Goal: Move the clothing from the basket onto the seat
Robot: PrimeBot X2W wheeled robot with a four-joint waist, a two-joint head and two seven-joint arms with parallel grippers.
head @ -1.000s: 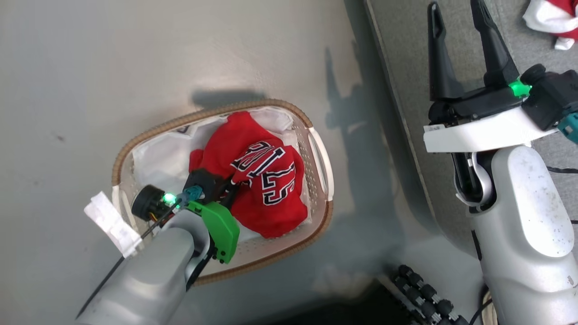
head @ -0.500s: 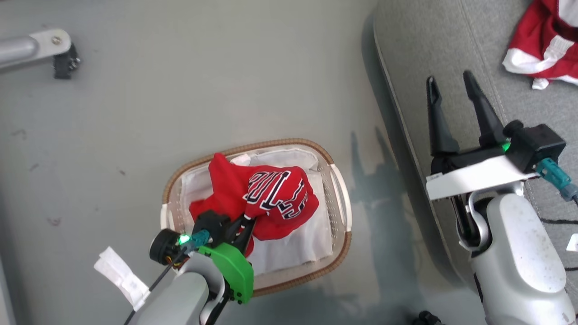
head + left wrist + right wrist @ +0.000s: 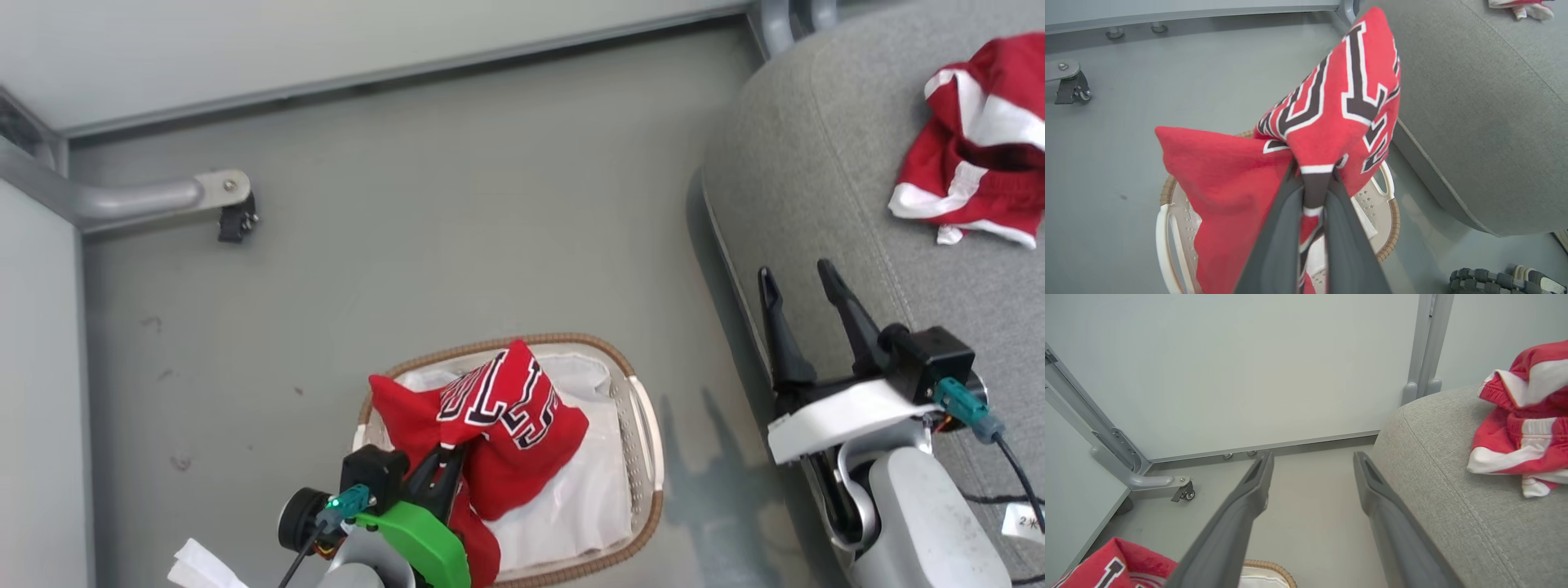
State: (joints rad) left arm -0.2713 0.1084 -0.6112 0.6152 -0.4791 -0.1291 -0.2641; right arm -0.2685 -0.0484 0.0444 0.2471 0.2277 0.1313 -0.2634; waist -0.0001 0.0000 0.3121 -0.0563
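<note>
The jersey [image 3: 514,408], pinched by a thin fold in the closed left hand [image 3: 1314,175], could slip free; the right hand [image 3: 793,273] gapes empty.

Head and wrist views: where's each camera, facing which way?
Head view: on the head, looking down at the floor, basket, jersey and seat; left gripper and right gripper show low.
Left wrist view: on the left wrist, looking along its fingers, shut on the jersey over the basket.
Right wrist view: on the right wrist, looking along open fingers toward the wall and seat edge.
Shared: all three show jersey, basket, seat.
</note>
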